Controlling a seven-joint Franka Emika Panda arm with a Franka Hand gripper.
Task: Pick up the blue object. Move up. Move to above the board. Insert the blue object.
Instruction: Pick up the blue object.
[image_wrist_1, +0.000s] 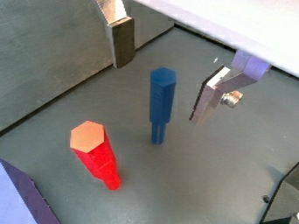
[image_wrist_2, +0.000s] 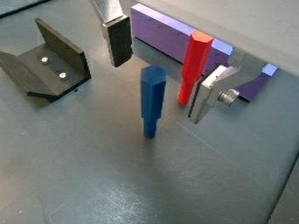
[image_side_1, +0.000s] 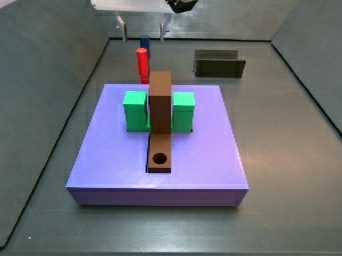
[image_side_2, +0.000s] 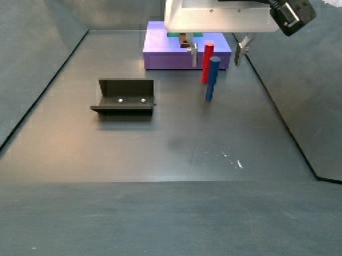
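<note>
Upright blue object (image_wrist_2: 152, 101) standing directly below and between fingers (image_wrist_2: 118, 41) of wide-open, empty gripper (image_wrist_2: 162, 72), untouched.

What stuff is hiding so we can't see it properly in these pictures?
- The blue object: clear in both wrist views between the open gripper fingers, but hidden behind the red post in a side view.
- The board: partly hidden by the arm in the other side view.
- The hole: its depth.

Floor (image_side_2: 147, 150): fixture (image_side_2: 123, 97), slab (image_side_1: 160, 160), end effector (image_wrist_2: 160, 70) above
</note>
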